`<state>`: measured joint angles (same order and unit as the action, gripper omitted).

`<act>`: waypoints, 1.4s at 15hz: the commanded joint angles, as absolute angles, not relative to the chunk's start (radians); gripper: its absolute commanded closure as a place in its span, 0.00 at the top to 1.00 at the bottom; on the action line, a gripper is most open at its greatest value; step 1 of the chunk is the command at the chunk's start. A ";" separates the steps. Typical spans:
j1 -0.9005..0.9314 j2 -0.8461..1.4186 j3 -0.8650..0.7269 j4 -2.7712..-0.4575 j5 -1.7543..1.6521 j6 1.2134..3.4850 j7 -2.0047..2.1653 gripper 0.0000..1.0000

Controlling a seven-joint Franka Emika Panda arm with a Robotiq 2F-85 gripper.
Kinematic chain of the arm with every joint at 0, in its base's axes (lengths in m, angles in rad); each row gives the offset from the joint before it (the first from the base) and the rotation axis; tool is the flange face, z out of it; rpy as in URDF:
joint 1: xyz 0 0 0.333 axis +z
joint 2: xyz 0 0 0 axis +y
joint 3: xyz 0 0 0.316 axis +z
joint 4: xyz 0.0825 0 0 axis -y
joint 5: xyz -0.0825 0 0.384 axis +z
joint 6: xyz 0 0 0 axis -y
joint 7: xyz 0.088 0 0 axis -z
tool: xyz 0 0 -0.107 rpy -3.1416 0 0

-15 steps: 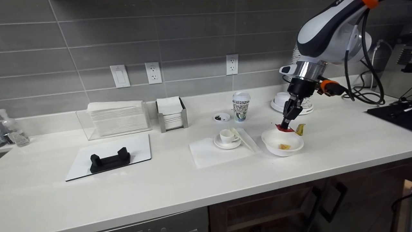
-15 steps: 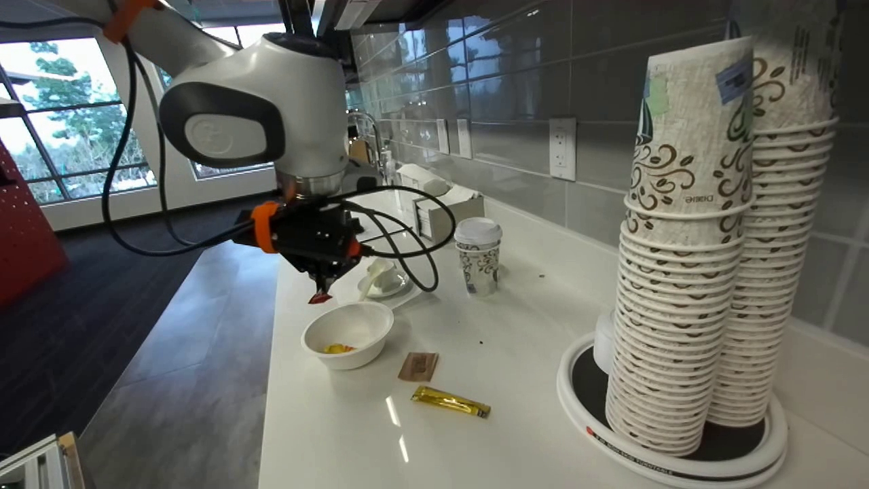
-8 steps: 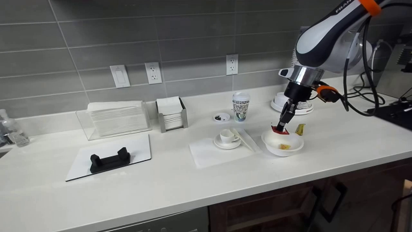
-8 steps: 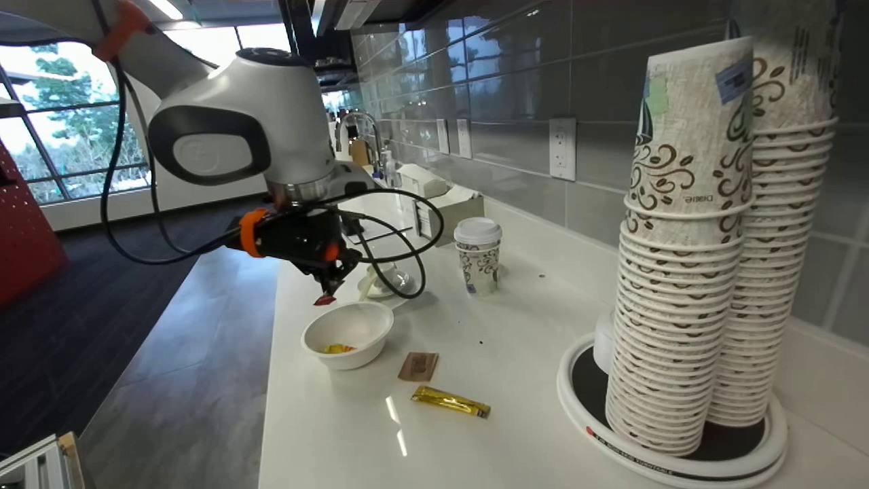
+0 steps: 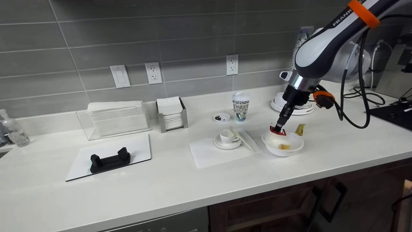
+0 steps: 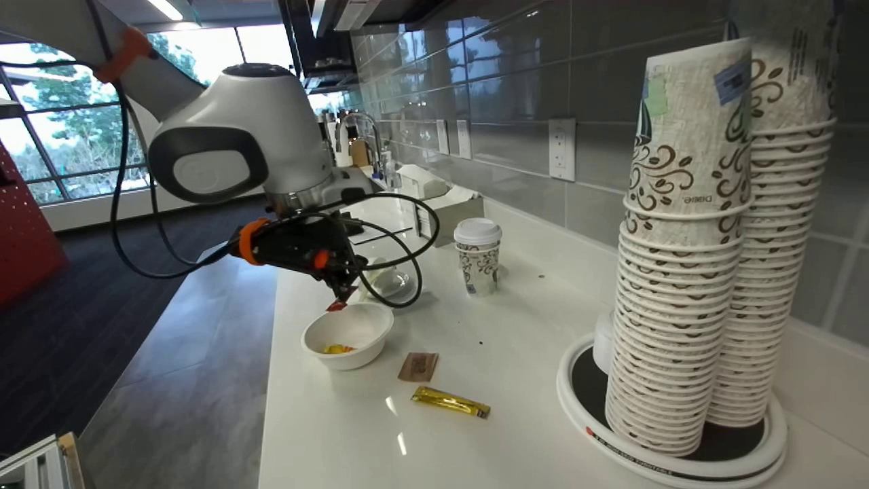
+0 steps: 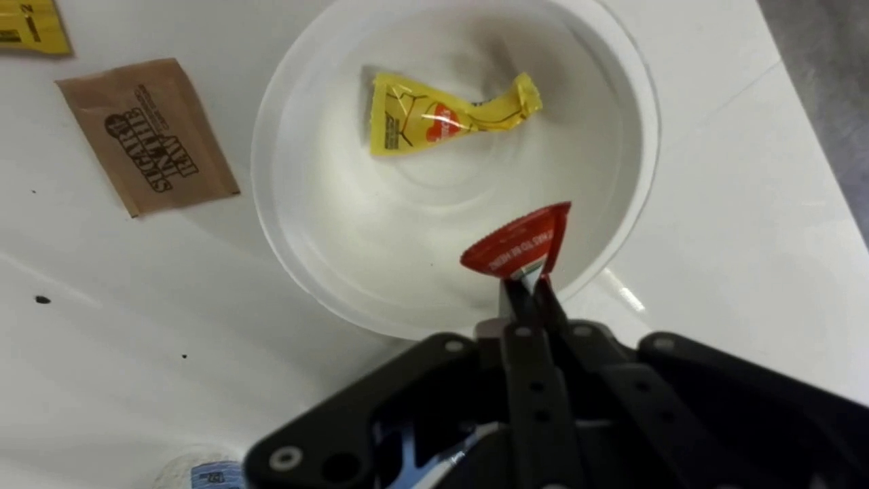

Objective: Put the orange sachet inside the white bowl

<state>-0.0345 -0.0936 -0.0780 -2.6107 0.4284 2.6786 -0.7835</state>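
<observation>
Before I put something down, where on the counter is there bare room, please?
Bare counter lies between the white board and the white paper, and along the front edge. It is crowded around the white bowl: the gripper holds a red sachet near its rim, and the brown packet, gold stick packet, saucer and cup are close by.

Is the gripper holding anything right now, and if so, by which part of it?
A red sachet, pinched between the jaws where it gathers narrow; one wide end fans out beyond them. Whether that is its exact middle cannot be told.
</observation>
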 commanded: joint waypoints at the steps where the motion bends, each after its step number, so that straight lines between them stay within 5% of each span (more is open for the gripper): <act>1: -0.029 -0.064 -0.071 -2.619 0.330 2.734 -0.654 0.01; 13: -0.038 0.051 -0.054 -2.587 0.259 2.807 -0.511 0.01; 14: -0.040 0.058 -0.053 -2.584 0.254 2.811 -0.499 0.27; 16: -0.045 0.052 -0.053 -2.586 0.222 2.805 -0.459 0.33; 21: -0.050 -0.065 -0.067 -2.620 0.135 2.751 -0.296 0.67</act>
<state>-0.0367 0.0268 -0.0643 -2.5946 0.2147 2.7928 -0.4199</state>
